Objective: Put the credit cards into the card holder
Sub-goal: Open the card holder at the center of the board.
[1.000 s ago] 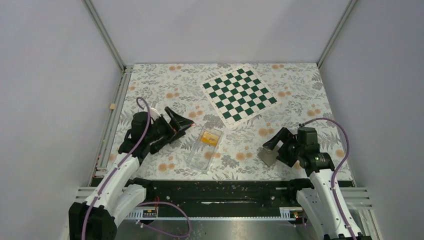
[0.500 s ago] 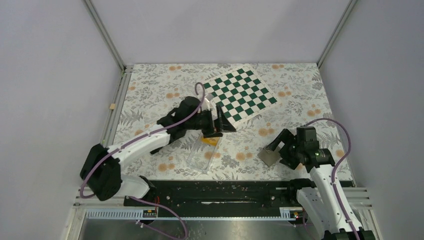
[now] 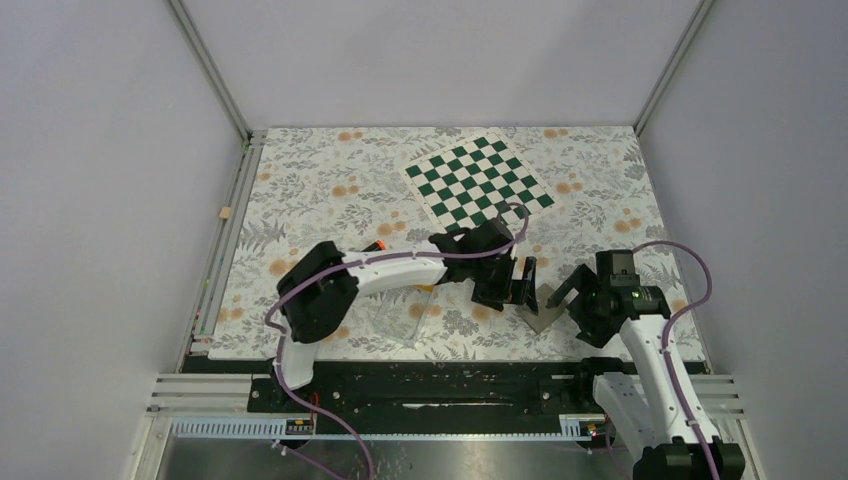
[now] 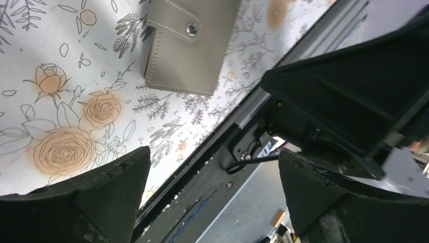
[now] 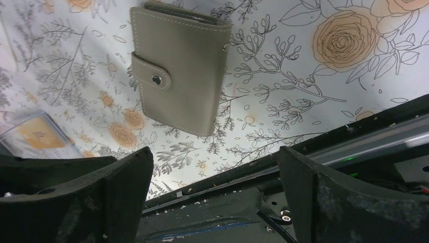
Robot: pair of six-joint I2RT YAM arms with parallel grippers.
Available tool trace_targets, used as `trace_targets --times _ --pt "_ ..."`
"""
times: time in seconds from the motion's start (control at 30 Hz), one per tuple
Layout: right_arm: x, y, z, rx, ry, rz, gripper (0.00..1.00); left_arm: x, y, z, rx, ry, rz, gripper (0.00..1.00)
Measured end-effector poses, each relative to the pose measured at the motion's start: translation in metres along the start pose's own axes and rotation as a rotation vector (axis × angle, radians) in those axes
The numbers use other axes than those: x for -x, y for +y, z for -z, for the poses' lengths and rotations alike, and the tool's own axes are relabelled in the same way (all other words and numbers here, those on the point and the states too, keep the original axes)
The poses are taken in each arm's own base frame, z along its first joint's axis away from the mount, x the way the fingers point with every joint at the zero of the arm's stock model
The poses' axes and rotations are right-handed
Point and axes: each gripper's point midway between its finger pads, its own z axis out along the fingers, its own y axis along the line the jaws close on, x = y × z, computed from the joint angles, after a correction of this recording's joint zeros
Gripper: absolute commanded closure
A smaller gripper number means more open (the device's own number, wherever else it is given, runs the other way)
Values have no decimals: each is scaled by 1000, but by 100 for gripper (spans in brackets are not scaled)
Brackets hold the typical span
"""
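Note:
The grey card holder (image 3: 541, 309) lies folded shut on the flowered cloth near the front right, its stud up (image 4: 189, 50) (image 5: 177, 71). My left arm reaches across the table, and its gripper (image 3: 520, 284) (image 4: 212, 152) hangs open just left of the holder with nothing between the fingers. On the holder's right side my right gripper (image 3: 570, 291) (image 5: 213, 149) is open and empty too. One orange-yellow credit card (image 5: 38, 135) shows inside the clear tray at the left edge of the right wrist view. In the top view the left arm hides most of the credit cards.
The clear plastic tray (image 3: 398, 320) lies front centre, partly under the left forearm. A green-and-white chessboard (image 3: 478, 190) lies at the back. A small orange-tipped thing (image 3: 374, 245) sits behind the left arm. The black rail (image 3: 430, 385) runs along the near edge.
My left arm has swung from the table's left side, over the tray, to just left of the card holder. The right gripper has shifted slightly right. Both stay open.

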Motion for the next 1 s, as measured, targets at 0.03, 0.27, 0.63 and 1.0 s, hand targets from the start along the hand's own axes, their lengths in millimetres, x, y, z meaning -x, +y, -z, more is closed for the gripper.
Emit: trace_targets --times 0.03,0.27,0.63,1.0 --pt "0 -1 -2 -12 10 -4 4 -4 4 -9 11 17 2 6" --pt "10 -2 -19 -45 52 -57 12 -5 22 -28 64 6 24 12" --pt "10 3 -47 -41 159 -41 22 11 41 -64 56 -44 84 26" --pt "-3 15 -71 14 307 -30 68 22 36 -78 9 -50 107 54"
